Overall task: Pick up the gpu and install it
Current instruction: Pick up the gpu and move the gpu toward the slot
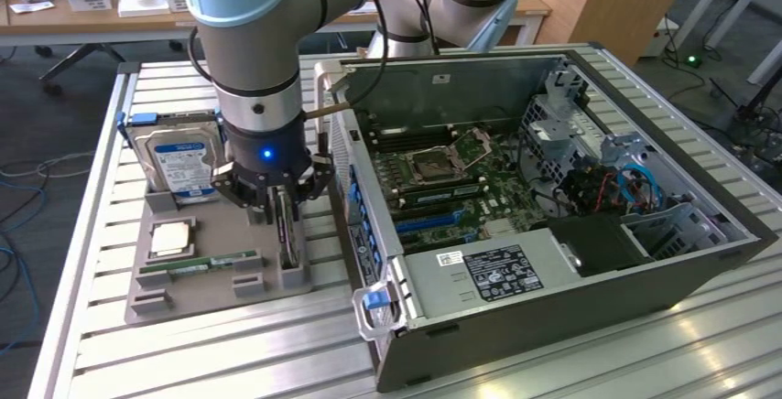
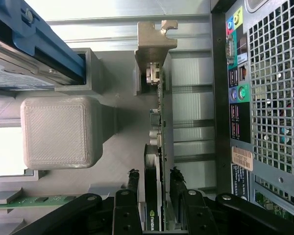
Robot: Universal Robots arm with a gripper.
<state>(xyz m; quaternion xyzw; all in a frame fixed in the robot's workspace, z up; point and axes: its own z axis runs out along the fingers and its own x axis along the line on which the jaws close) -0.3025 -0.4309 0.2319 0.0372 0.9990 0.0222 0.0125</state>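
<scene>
gpu point(image 1: 288, 239) is standing on its long edge directly under the pincer point(image 1: 284, 211), seated in the slotted block point(image 1: 291, 277) of the grey holder tray point(image 1: 196, 294). Not lifted yet. It is standing upright so that its top edge is presenting itself for a grab from above.

The pincer is pointing straight down and is straddling the card's top edge, one open finger on each side. In the wrist view the gpu point(image 2: 157, 122) is running away from the pincer point(image 2: 153, 174), with its metal bracket point(image 2: 154, 39) at the far end. My read: it is set to grip one end rather than the middle, so the card may be prone to tipping when raised.

Working outward on the same tray:
- memory stick point(image 1: 201, 264) is lying flat, just beside the pincer
- processor point(image 1: 168, 237) is sitting a bit further out on that side
- hard drive point(image 1: 178, 161) is standing upright in its own slot, beyond those

On the pincer's other side the pc case point(image 1: 514, 275) is lying open, close by, and is exposing the motherboard point(image 1: 452, 179) upward, so a card can be going in from above. Its rear port panel point(image 2: 237, 98) is facing the tray. Both tray and case are resting on the slatted metal table point(image 1: 183, 362).
</scene>
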